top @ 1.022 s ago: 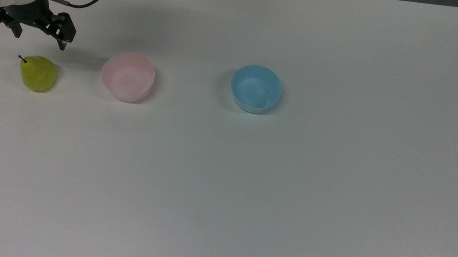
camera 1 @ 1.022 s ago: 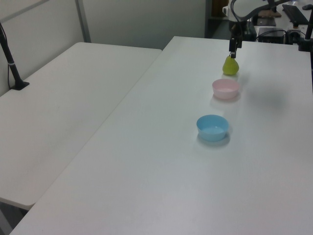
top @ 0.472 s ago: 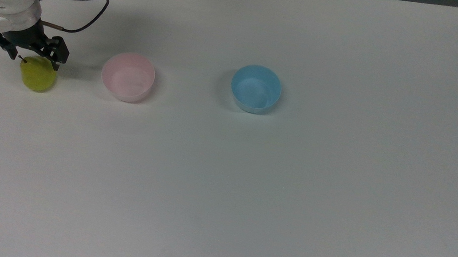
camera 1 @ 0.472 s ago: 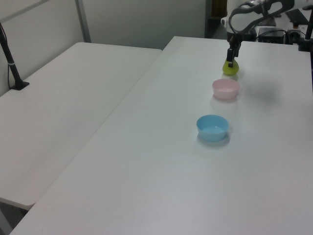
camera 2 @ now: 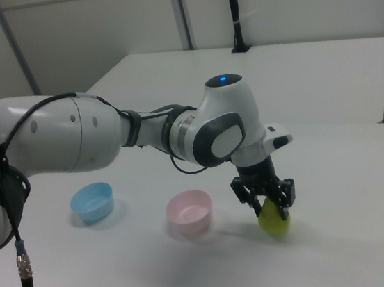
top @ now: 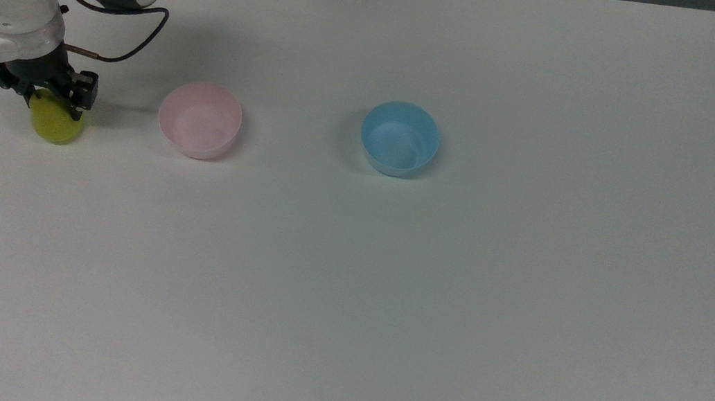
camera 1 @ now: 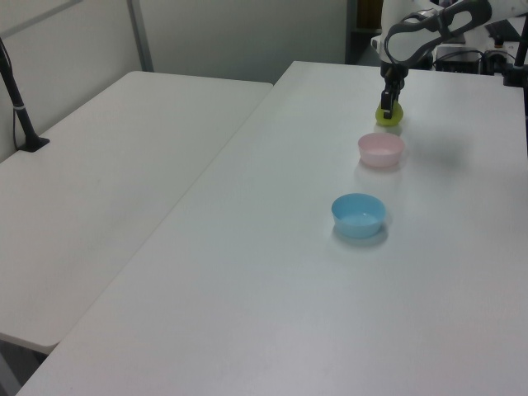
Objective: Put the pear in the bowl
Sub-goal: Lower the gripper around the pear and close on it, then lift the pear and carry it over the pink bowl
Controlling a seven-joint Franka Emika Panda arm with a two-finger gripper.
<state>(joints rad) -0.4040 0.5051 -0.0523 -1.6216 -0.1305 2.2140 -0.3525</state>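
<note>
The yellow-green pear (top: 58, 125) (camera 1: 391, 119) (camera 2: 276, 225) stands on the white table near the top view's left edge. My gripper (top: 46, 101) (camera 1: 385, 108) (camera 2: 266, 206) has come down over its top, open, with one black finger on each side of the fruit; the stem is hidden under the gripper. The pale pink bowl (top: 199, 120) (camera 1: 380, 148) (camera 2: 189, 212) sits empty a short way toward the top view's right of the pear.
A light blue bowl (top: 400, 138) (camera 1: 359, 214) (camera 2: 92, 201) of the same size stands further toward the top view's right, also empty. The white table (top: 385, 302) stretches wide and bare in front. A second white table (camera 1: 107, 181) adjoins in the left view.
My gripper dropped from above and behind the pear down onto it, so its fingers now straddle the fruit. Pear and bowls have stayed in place.
</note>
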